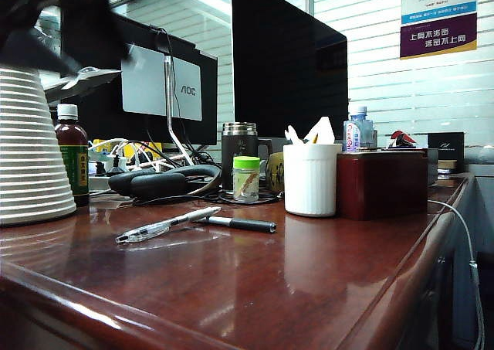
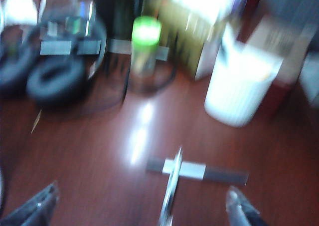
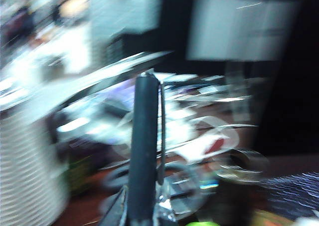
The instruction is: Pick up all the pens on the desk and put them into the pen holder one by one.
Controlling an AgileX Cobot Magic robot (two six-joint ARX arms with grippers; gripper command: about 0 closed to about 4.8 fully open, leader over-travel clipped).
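Right tool point(image 3: 142, 218) is clamped on a thin black pen point(image 3: 143, 146) that stands upright between its jaws; the view is blurred, with a monitor point(image 3: 239, 31) behind. Left tool point(image 2: 144, 208) hangs spread wide over the worktop point(image 2: 89, 166), high above a clear ballpoint point(image 2: 172, 181) lying crossed over a black marker with white label point(image 2: 199, 170). In the exterior view these two pens lie near the front of the worktop, and the white ribbed pen holder point(image 1: 310, 178) stands behind them, touching a dark red box point(image 1: 382, 184).
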